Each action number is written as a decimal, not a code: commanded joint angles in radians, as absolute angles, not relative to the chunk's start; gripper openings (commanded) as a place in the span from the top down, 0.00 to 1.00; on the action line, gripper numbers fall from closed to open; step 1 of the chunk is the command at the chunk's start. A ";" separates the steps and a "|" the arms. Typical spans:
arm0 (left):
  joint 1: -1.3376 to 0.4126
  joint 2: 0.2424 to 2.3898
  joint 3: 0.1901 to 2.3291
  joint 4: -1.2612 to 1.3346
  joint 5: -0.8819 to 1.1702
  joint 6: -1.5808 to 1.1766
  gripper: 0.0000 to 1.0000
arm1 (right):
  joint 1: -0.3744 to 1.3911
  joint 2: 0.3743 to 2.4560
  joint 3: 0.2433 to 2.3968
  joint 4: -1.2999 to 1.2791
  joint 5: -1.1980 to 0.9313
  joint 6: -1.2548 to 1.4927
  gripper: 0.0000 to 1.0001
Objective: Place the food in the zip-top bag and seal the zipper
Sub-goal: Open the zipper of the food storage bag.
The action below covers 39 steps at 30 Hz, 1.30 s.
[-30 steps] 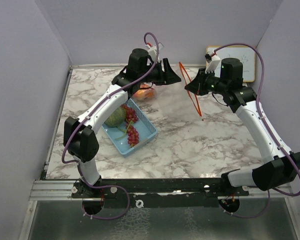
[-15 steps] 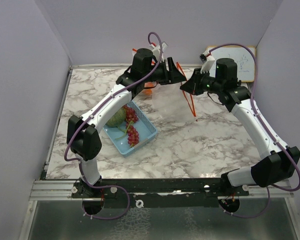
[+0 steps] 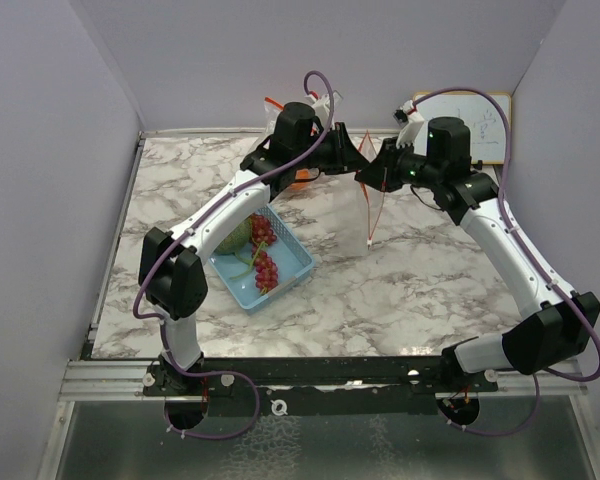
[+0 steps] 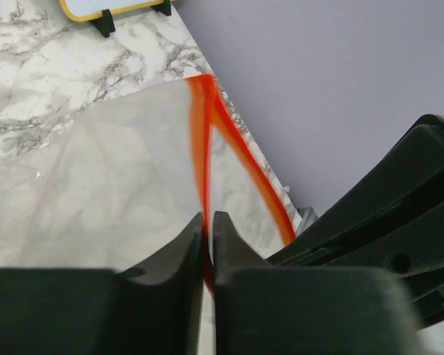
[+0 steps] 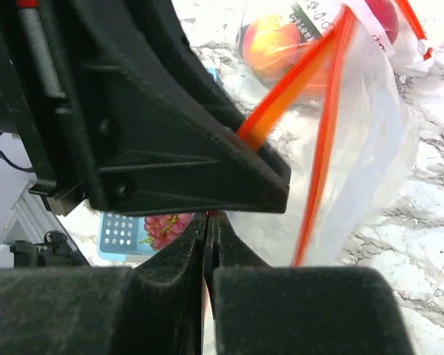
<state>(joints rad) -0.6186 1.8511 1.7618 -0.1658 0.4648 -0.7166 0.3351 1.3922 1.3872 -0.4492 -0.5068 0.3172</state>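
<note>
1. Food first: the melon (image 3: 230, 236) and grape bunch (image 3: 264, 252) lie in the blue basket (image 3: 292, 266), low and to the left of your left pincer and well apart from it. None of it is bagged as far as you can see.
2. A peach (image 5: 270, 43) sits just behind the left pincer, perhaps under another clear wrap; I cannot tell.
3. Your left pincer (image 4: 207, 222) is pinched tight on one orange strip of the zipper (image 4: 201, 133).
4. The zip-top bag (image 3: 352, 215) hangs below and between both pincers. It looks empty, and its zipper strips part in a V, so it is unsealed.
5. Your right pincer (image 5: 207, 220) is closed narrow, with a red sliver of the bag's rim between its fingers, right beside the left one.
6. Loading and sealing all remain, I judge, and with both pincers holding the bag, neither is free to fetch fruit.
7. A whiteboard (image 3: 477, 125) stands beyond the right pincer, out of the way.
</note>
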 commanded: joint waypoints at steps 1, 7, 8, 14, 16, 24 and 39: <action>-0.632 1.874 1.787 -0.176 0.436 -0.674 1.00 | 0.344 1.363 1.402 -0.422 -0.520 0.311 0.98; -0.633 1.854 1.792 -0.289 0.311 -0.570 1.00 | 0.344 1.350 1.492 -0.537 -0.355 0.240 0.67; -0.632 1.850 1.790 -0.304 0.302 -0.553 1.00 | 0.343 1.343 1.505 -0.551 -0.325 0.229 0.62; -0.632 1.829 1.769 -0.298 0.308 -0.545 1.00 | 0.343 1.343 1.533 -0.613 -0.166 0.219 0.49; -0.633 1.829 1.774 -0.293 0.315 -0.549 1.00 | 0.344 1.383 1.557 -0.665 -0.153 0.230 0.49; -0.634 1.825 1.795 -0.290 0.324 -0.554 1.00 | 0.344 1.437 1.552 -0.668 -0.195 0.274 0.49; -0.635 1.834 1.807 -0.284 0.341 -0.565 1.00 | 0.410 1.517 1.518 -0.700 -0.084 0.310 0.50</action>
